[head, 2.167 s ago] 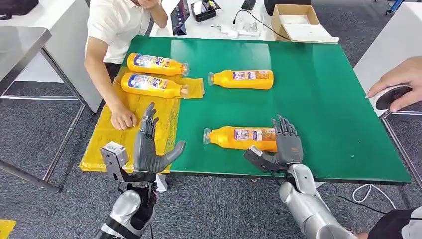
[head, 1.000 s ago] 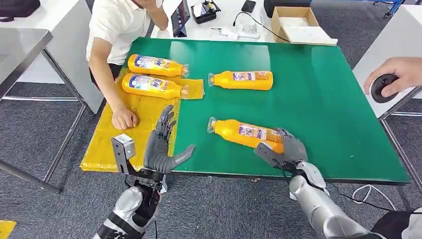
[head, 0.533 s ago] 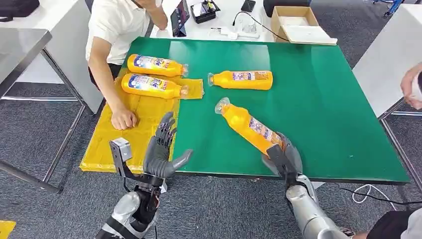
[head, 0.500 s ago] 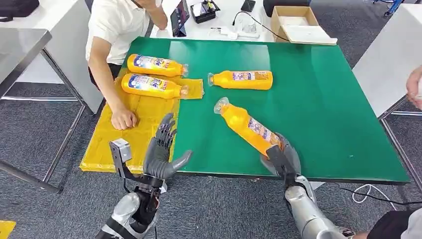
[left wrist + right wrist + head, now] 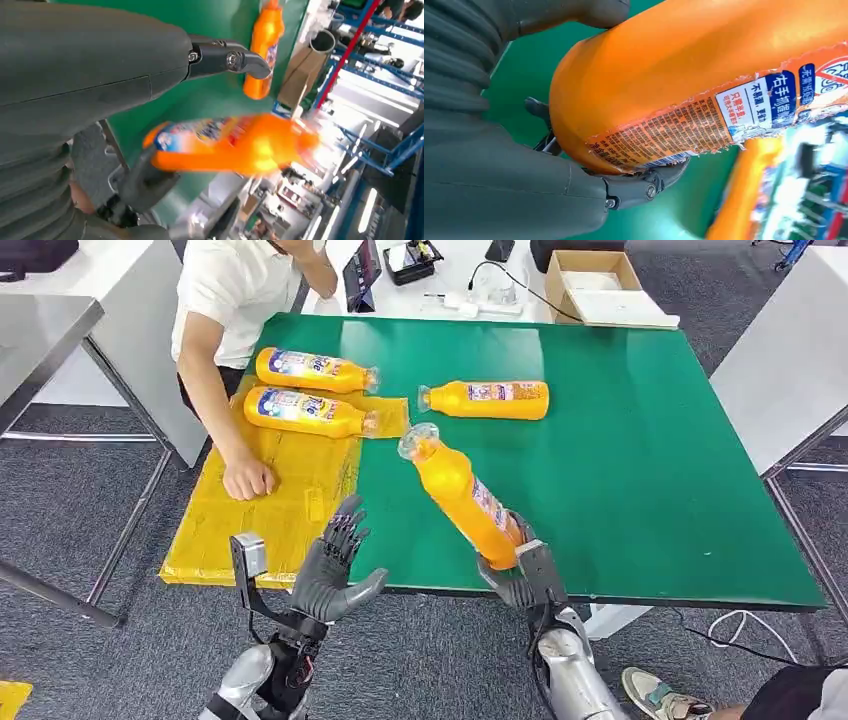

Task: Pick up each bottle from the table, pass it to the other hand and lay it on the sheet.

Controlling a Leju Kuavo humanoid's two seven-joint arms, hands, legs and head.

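Note:
My right hand (image 5: 520,575) grips the base of an orange bottle (image 5: 458,495) and holds it lifted and tilted over the green table's (image 5: 640,440) near edge, cap end pointing away to the left. The bottle's torn label (image 5: 704,125) is close in the right wrist view; the same bottle (image 5: 230,145) hangs blurred in the left wrist view. My left hand (image 5: 335,565) is open, fingers spread, just left of it below the table edge. Two orange bottles (image 5: 300,410) (image 5: 315,368) lie on the yellow sheet (image 5: 270,500). Another bottle (image 5: 488,398) lies on the bare table.
A person in a white shirt (image 5: 230,290) stands at the table's far left corner with one hand (image 5: 247,478) resting on the sheet. A cardboard box (image 5: 595,285) and cables sit on the white desk behind. A white table (image 5: 790,360) stands at the right.
My right hand closed on the near bottle, lifted it off the table and swung it left and upward. My left hand drifted slightly right toward it. The person's hand at the right edge withdrew.

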